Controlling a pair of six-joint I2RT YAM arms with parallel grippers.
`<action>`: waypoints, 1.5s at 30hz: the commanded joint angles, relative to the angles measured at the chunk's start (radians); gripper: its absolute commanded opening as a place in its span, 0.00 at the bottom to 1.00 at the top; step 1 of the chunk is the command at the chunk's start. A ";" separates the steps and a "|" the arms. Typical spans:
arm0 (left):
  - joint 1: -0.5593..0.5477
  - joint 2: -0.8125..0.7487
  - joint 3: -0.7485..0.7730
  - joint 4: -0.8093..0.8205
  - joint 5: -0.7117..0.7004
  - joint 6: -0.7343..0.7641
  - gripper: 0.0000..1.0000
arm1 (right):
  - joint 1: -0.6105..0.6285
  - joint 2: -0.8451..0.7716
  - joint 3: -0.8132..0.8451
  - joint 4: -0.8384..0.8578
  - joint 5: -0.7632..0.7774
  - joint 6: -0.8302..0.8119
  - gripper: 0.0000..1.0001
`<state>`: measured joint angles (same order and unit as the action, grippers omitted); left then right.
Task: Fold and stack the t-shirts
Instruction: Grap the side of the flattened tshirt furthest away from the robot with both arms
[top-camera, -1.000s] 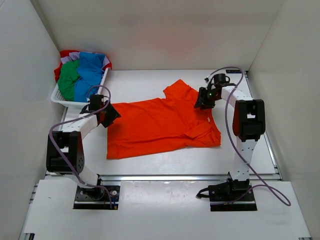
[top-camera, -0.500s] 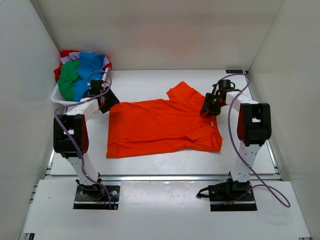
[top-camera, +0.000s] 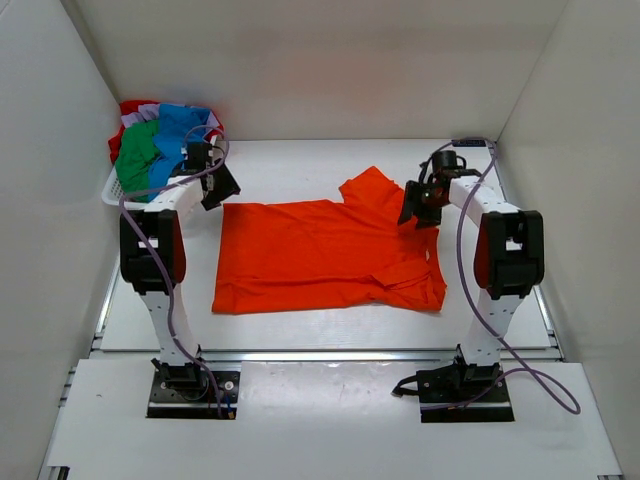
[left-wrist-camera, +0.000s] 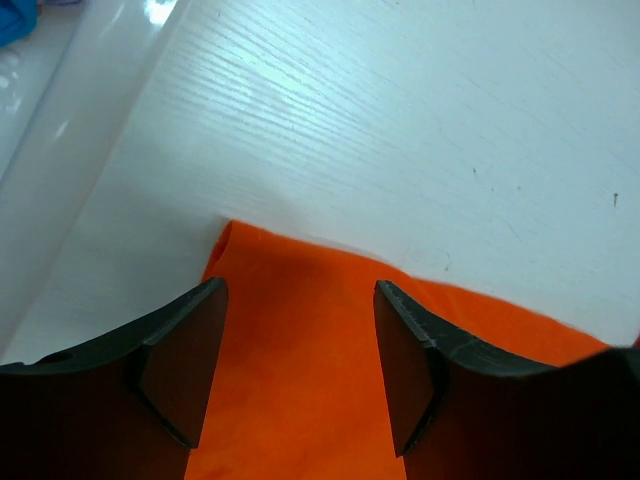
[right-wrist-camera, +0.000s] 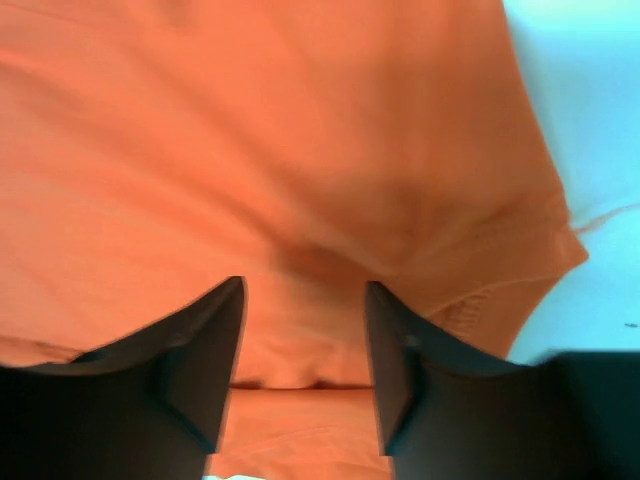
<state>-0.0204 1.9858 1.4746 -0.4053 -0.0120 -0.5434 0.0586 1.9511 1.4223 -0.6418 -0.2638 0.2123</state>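
Note:
An orange t-shirt (top-camera: 320, 255) lies spread flat mid-table, one sleeve (top-camera: 368, 188) pointing to the far right. My left gripper (top-camera: 216, 193) is open over the shirt's far left corner; in the left wrist view (left-wrist-camera: 298, 300) orange cloth (left-wrist-camera: 290, 330) lies flat between and under the fingers. My right gripper (top-camera: 413, 213) is open over the far right shoulder; in the right wrist view (right-wrist-camera: 303, 290) the cloth (right-wrist-camera: 300, 150) is rumpled between the fingers. Green (top-camera: 135, 155), blue (top-camera: 180, 135) and red (top-camera: 133, 108) t-shirts are piled in the basket.
A white plastic basket (top-camera: 112, 187) stands at the far left against the left wall. White walls close in the table on the left, back and right. Bare white table (left-wrist-camera: 400, 120) lies beyond the shirt's far edge.
The left arm has reached farther back: the left gripper went from the shirt's left edge to its far left corner; the right moved only slightly. The sleeve has shifted slightly right.

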 joint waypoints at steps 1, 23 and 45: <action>-0.007 0.033 0.064 -0.049 -0.025 0.019 0.71 | 0.000 -0.090 0.098 0.045 -0.049 -0.013 0.51; -0.026 0.160 0.188 -0.149 -0.086 0.019 0.65 | -0.005 0.670 1.147 -0.110 -0.121 0.055 0.76; -0.032 0.191 0.168 -0.144 -0.019 -0.030 0.00 | 0.033 0.772 1.158 -0.147 -0.216 0.035 0.29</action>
<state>-0.0517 2.1811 1.6276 -0.5312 -0.0414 -0.5690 0.0864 2.7079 2.5420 -0.7757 -0.4698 0.2428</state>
